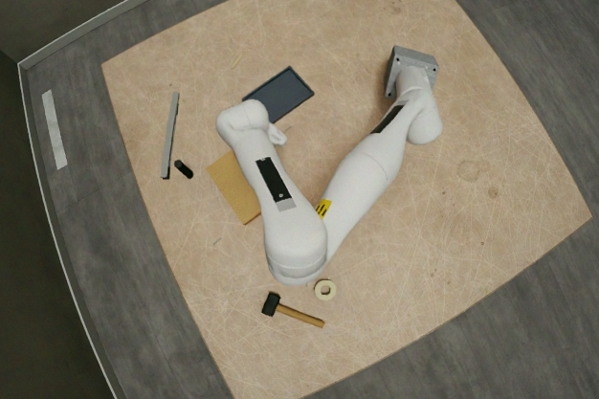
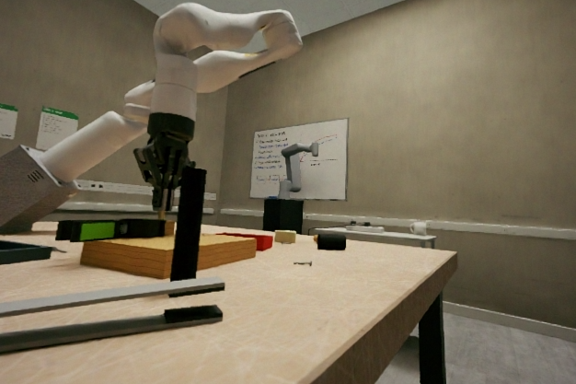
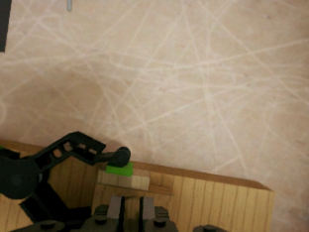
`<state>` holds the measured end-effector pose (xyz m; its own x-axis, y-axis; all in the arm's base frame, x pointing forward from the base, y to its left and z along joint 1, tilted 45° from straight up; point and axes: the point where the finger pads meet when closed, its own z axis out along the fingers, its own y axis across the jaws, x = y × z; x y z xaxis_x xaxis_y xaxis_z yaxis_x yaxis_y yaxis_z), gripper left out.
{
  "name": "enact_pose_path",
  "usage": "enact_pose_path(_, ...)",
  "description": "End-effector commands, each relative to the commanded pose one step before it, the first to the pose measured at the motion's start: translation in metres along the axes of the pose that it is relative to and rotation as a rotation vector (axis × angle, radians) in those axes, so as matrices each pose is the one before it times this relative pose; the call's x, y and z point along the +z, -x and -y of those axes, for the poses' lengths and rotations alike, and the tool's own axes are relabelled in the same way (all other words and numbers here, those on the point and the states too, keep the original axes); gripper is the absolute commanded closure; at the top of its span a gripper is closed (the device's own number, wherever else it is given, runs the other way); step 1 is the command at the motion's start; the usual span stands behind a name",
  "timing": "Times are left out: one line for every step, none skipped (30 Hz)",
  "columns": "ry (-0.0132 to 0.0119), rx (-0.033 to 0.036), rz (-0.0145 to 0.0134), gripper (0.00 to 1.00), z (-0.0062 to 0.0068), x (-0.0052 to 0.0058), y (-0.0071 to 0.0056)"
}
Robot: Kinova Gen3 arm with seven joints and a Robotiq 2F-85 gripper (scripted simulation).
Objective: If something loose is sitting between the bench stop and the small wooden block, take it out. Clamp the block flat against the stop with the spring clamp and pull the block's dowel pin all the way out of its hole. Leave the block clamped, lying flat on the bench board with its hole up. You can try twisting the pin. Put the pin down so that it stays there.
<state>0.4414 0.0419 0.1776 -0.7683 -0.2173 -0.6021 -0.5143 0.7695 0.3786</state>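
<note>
My gripper (image 2: 162, 208) (image 3: 132, 215) points down and is shut on the dowel pin (image 2: 161, 215). The pin stands upright below the fingertips, over the small wooden block (image 2: 170, 228). Its lower end and the hole are hidden. The black spring clamp (image 2: 139, 227) (image 3: 19, 177) lies to one side; its green pad (image 3: 120, 170) rests against a pale wooden piece (image 3: 124, 180) on the bench board (image 2: 125, 261) (image 3: 223, 203) (image 1: 232, 186). The fingers hide much of this area, so I cannot clearly tell block from stop or see whether anything sits between them.
A dark tray (image 1: 280, 94) (image 2: 23, 252) lies near the board. A black upright post (image 2: 188, 226) (image 1: 184, 169) and a grey bar (image 1: 169, 135) are beyond it. A mallet (image 1: 297, 314) and a tape ring (image 1: 324, 290) lie farther off. A red object (image 2: 264, 241) is behind the board.
</note>
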Motion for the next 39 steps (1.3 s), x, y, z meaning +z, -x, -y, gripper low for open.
enact_pose_path(-0.00118,-0.01946,0.0016,0.9,0.00037,-0.00068,0.00035)
enact_pose_path(0.0,-0.00851,0.0,0.9,0.0,-0.00001,0.0)
enact_pose_path(0.0,-0.00851,0.0,0.9,0.0,-0.00001,0.0)
enact_pose_path(0.0,-0.0085,0.0,0.9,0.0,-0.00001,0.0)
enact_pose_path(0.0,-0.0085,0.0,0.9,0.0,-0.00001,0.0)
enact_pose_path(0.0,-0.00849,0.0,0.9,0.0,-0.00001,0.0)
enact_pose_path(0.0,-0.00848,0.0,0.9,0.0,-0.00001,0.0)
enact_pose_path(0.0,-0.00848,0.0,0.9,0.0,-0.00001,0.0)
enact_pose_path(0.0,-0.00847,0.0,0.9,0.0,-0.00001,0.0)
enact_pose_path(0.0,0.0,0.0,0.9,0.0,0.0,0.0)
enact_pose_path(0.0,0.0,0.0,0.9,0.0,0.0,0.0)
enact_pose_path(0.0,-0.00847,0.0,0.9,0.0,-0.00001,0.0)
enact_pose_path(0.0,-0.00846,0.0,0.9,0.0,-0.00001,0.0)
enact_pose_path(0.0,-0.00846,0.0,0.9,0.0,-0.00001,0.0)
enact_pose_path(0.0,-0.00845,0.0,0.9,0.0,-0.00001,0.0)
enact_pose_path(0.0,-0.00844,0.0,0.9,0.0,-0.00001,0.0)
enact_pose_path(0.0,-0.00844,0.0,0.9,0.0,-0.00001,0.0)
enact_pose_path(0.0,-0.00843,0.0,0.9,0.0,-0.00001,0.0)
enact_pose_path(0.0,-0.00842,0.0,0.9,0.0,-0.00001,0.0)
enact_pose_path(0.0,-0.00842,0.0,0.9,0.0,-0.00001,0.0)
enact_pose_path(0.0,-0.00841,0.0,0.9,0.0,-0.00001,0.0)
enact_pose_path(0.0,-0.00841,0.0,0.9,0.0,-0.00001,0.0)
enact_pose_path(0.0,-0.0084,0.0,0.9,0.0,-0.00001,0.0)
enact_pose_path(0.0,-0.00839,0.0,0.9,0.0,-0.00001,0.0)
enact_pose_path(0.0,-0.00839,0.0,0.9,0.0,-0.00001,0.0)
enact_pose_path(0.0,-0.00838,0.0,0.9,0.0,-0.00001,0.0)
enact_pose_path(0.0,0.0,0.0,0.9,0.0,0.0,0.0)
enact_pose_path(0.0,0.0,0.0,0.9,0.0,0.0,0.0)
enact_pose_path(0.0,-0.00838,0.0,0.9,0.0,-0.00001,0.0)
enact_pose_path(0.0,-0.00837,0.0,0.9,0.0,-0.00001,0.0)
enact_pose_path(0.0,-0.00836,0.0,0.9,0.0,-0.00001,0.0)
enact_pose_path(0.0,-0.00836,0.0,0.9,0.0,-0.00001,0.0)
enact_pose_path(0.0,-0.00835,0.0,0.9,0.0,-0.00001,0.0)
enact_pose_path(0.0,-0.00834,0.0,0.9,0.0,-0.00001,0.0)
enact_pose_path(0.0,-0.00834,0.0,0.9,0.0,-0.00001,0.0)
enact_pose_path(0.0,-0.00833,0.0,0.9,0.0,-0.00001,0.0)
enact_pose_path(0.0,-0.00833,0.0,0.9,0.0,-0.00001,0.0)
enact_pose_path(0.0,-0.00832,0.0,0.9,0.0,-0.00001,0.0)
enact_pose_path(0.0,-0.00831,0.0,0.9,0.0,-0.00001,0.0)
